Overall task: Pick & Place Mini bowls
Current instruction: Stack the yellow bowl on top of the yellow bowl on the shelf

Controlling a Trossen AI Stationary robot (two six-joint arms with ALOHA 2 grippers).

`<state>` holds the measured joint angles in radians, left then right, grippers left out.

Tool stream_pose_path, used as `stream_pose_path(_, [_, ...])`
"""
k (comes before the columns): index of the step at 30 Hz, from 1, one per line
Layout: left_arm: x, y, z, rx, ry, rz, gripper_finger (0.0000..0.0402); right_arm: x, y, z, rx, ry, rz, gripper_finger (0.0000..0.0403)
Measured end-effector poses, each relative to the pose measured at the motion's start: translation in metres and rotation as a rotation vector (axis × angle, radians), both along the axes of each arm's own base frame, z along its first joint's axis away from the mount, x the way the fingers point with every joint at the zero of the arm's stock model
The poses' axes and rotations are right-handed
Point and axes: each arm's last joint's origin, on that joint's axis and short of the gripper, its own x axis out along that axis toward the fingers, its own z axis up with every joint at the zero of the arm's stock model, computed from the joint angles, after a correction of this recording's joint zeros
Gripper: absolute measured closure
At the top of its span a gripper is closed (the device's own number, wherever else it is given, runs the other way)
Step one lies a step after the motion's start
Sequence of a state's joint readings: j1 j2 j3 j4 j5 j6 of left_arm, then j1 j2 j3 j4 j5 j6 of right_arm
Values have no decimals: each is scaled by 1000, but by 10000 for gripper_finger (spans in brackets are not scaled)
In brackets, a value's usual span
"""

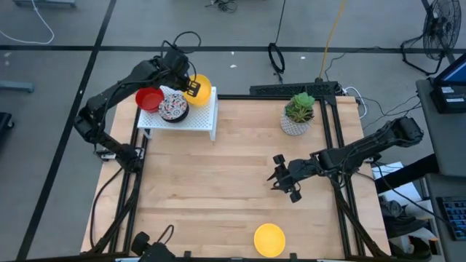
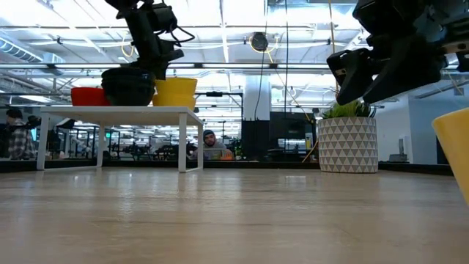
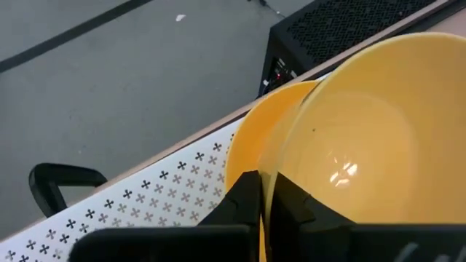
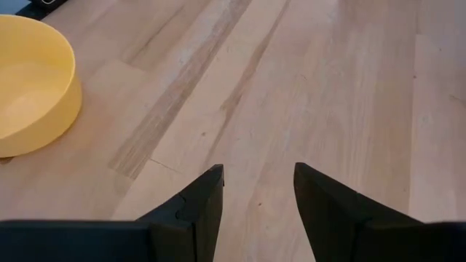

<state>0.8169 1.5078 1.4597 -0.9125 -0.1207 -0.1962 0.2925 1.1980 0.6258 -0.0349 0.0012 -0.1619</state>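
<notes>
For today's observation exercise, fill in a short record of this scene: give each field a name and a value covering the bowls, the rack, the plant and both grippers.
bowls on rack: a red bowl, a speckled bowl, a yellow bowl
rack: white perforated rack at the table's far left corner
loose bowl: second yellow bowl on the table's near edge
plant: potted plant at the far right
left gripper: shut on the rim of the yellow bowl on the rack
right gripper: open, empty, above bare table
people: at least two people in the room behind
</notes>
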Motion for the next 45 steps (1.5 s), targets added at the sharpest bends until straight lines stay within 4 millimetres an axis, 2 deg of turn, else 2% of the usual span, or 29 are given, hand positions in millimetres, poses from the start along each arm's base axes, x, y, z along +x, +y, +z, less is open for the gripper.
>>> stream_pose_path(4, [0, 0, 0, -6, -4, 18, 382, 0, 0, 0, 1, 0, 2, 248])
stream_pose_path(16, [-2, 1, 1, 31, 25, 69, 264, 0, 0, 0, 15, 5, -9, 248])
stream_pose_path(20, [-6, 0, 10, 101, 15, 79, 235, 0, 0, 0, 15, 5, -9, 248])
stream_pose_path(24, [-9, -7, 29, 182, -84, 68, 218, 0, 0, 0, 28, 8, -20, 248])
stream_pose_path(28, [-7, -25, 46, 163, -249, -13, 216, 0, 1, 0, 85, 26, -67, 248])
stream_pose_path(32, [9, -50, 49, 99, -297, -153, 215, -3, 9, 0, 127, 40, -68, 248])
stream_pose_path(38, [42, -93, 42, 60, -260, -311, 215, -6, 34, 6, 209, 55, -56, 248])
stream_pose_path(45, [63, -144, 42, 36, -285, -378, 215, 5, 69, 3, 269, 147, -29, 248])
